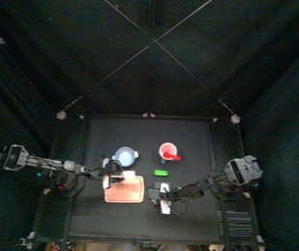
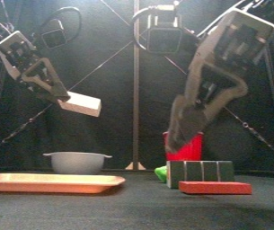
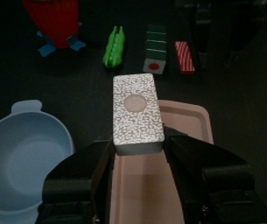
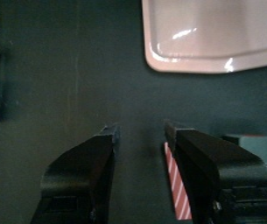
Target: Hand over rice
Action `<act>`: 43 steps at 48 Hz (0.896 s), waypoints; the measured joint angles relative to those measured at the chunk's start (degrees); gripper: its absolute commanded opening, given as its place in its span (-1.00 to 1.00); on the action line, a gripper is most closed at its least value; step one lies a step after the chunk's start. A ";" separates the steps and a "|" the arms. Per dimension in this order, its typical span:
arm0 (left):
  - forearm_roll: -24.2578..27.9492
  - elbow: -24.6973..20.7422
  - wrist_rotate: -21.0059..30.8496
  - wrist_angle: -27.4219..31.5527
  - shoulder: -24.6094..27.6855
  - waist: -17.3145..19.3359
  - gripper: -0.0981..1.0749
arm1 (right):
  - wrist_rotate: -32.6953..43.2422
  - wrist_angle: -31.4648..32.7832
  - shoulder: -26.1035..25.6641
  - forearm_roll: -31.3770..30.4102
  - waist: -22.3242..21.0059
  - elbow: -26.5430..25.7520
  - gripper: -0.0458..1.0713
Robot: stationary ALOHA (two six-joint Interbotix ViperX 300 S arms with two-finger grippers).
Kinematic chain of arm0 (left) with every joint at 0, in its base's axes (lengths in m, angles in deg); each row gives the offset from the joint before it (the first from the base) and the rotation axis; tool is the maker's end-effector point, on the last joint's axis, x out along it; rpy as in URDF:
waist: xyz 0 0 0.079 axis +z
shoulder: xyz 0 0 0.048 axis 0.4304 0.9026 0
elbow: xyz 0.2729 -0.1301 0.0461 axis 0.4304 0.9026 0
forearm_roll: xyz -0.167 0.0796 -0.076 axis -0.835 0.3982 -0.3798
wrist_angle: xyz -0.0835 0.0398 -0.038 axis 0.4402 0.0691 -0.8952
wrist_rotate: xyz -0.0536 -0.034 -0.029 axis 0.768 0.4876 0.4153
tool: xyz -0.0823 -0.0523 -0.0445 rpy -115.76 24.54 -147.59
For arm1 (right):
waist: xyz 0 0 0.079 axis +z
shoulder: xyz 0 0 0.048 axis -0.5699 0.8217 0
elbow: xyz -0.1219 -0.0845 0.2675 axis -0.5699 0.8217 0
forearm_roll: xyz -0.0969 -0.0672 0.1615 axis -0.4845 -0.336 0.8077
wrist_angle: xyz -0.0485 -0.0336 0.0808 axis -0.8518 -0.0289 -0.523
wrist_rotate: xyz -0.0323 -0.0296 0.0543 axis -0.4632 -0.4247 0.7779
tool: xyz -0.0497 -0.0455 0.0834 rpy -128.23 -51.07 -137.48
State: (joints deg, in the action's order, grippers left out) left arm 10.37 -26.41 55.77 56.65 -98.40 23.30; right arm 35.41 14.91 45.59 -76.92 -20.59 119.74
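My left claw [image 3: 137, 162] is clamped on the white rice block [image 3: 137, 114] above the pink tray [image 3: 185, 188], while my right claw [image 4: 142, 144] hangs apart.

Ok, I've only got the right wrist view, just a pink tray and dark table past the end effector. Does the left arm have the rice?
Observer: Yes. The left end effector is shut on the rice, a white speckled block.
Operator: Is it lifted or resting on the tray?
Observer: Lifted. In the front view it hangs well clear above the pink tray.
Operator: And where is my side relative to it?
Observer: The right end effector hangs above the small blocks near the red cup. There is open space between it and the rice.
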 measured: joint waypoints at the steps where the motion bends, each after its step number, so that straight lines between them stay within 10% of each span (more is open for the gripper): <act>1: 0.00 0.00 0.00 0.00 0.00 0.00 -0.11 | 0.00 0.00 -0.44 -0.35 -0.35 -0.09 0.53; 24: 0.00 -0.97 0.00 -0.09 0.00 -0.62 -0.11 | 0.18 -5.10 -5.45 -5.19 -14.15 -3.25 0.53; 43: 0.00 -1.05 0.00 -0.09 0.09 -1.14 -0.11 | -0.09 -12.92 -4.39 -5.36 -17.23 -4.39 0.62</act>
State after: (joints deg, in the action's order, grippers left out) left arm 10.37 -27.46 55.77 56.56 -98.31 22.15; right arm 35.33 1.99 41.20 -82.28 -37.82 115.34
